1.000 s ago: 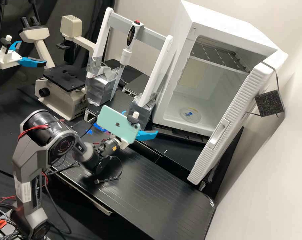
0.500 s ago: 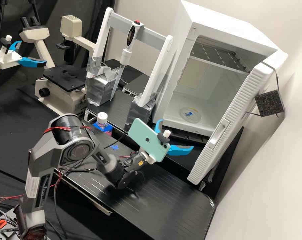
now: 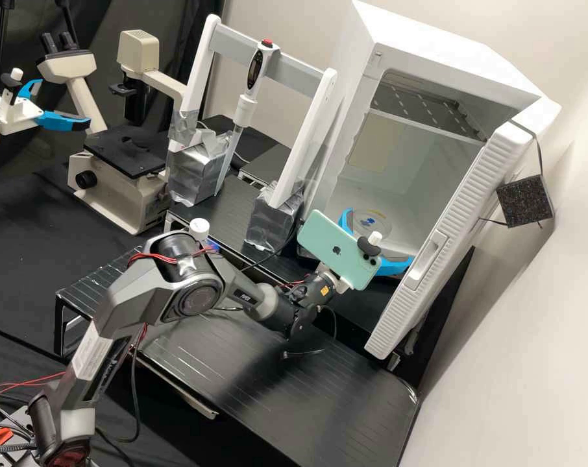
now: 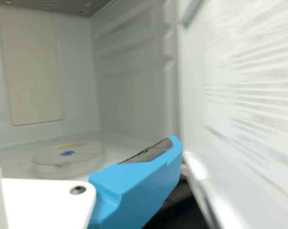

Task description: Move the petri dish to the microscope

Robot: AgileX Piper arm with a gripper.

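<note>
Arm [image 3: 154,292] and gripper [image 3: 379,235] have crossed from over the bench [image 3: 320,389] to the mouth of the white cabinet [image 3: 450,58] within the last second; petri dish [image 3: 374,227] unmoved. High view: dish lies flat on the cabinet floor, microscope [image 3: 122,201] well apart on the far side of the pipette stand [image 3: 300,149]. Door [image 3: 456,220] stands open, which gives the arm its way in. Dark block [image 3: 526,201] slung on it by a cord, perhaps as a weight; purpose uncertain. Phone [image 3: 338,250] mounted behind the fingers, probably so its camera faces the work. Jaws spread wide, nothing gripped; the spread presumably meant to pass either side of the round dish. Wrist view: near blue finger [image 4: 139,179] carries a grey pad, likely for grip on smooth plastic. Dish sits low beyond it, blue mark [image 4: 67,153] on top, not touched. Judged an approach at low level, to take the dish by its sides; door edge close by, a knock possible.
</note>
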